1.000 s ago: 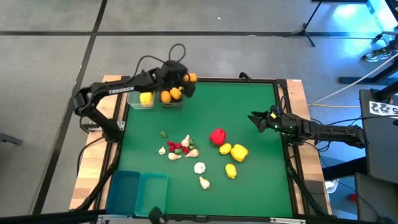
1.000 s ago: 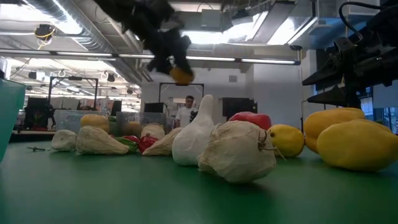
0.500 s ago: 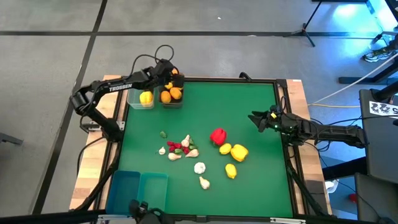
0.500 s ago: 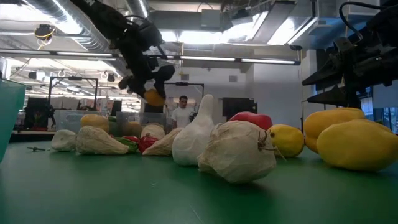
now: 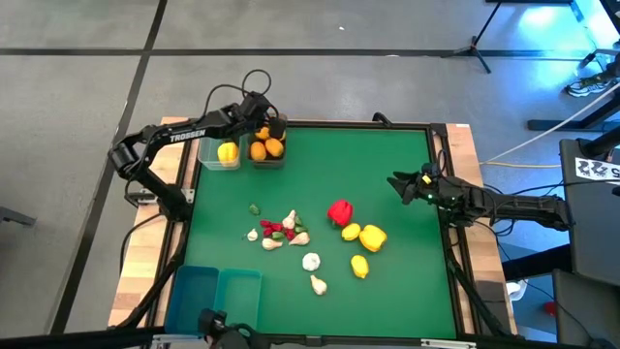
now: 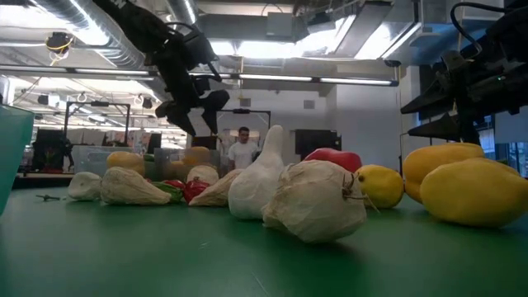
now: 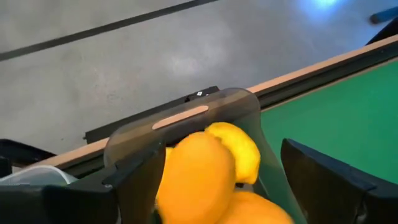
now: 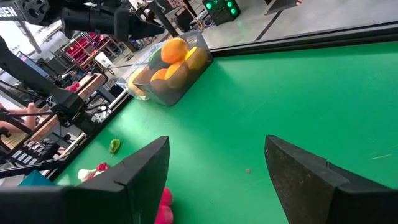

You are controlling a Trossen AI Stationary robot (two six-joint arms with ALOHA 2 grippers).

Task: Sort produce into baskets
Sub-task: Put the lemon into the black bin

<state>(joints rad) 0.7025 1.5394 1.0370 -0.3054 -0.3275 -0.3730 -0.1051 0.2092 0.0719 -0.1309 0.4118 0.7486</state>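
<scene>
Since the earlier frame the left gripper (image 5: 263,123) has released its orange (image 7: 198,176) into the far-left-corner basket (image 5: 267,155), fingers apart, while the right gripper (image 5: 399,184) waits open; remaining garlic (image 5: 311,261) is light, papery, best pinched across the bulb.

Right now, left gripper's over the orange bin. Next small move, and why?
Probably lift the left gripper straight up, clear of the clear bin. Its fingers are spread and empty in the low view, and the oranges sit piled inside, so the drop looks done. Lemons remain on the mat.
</scene>
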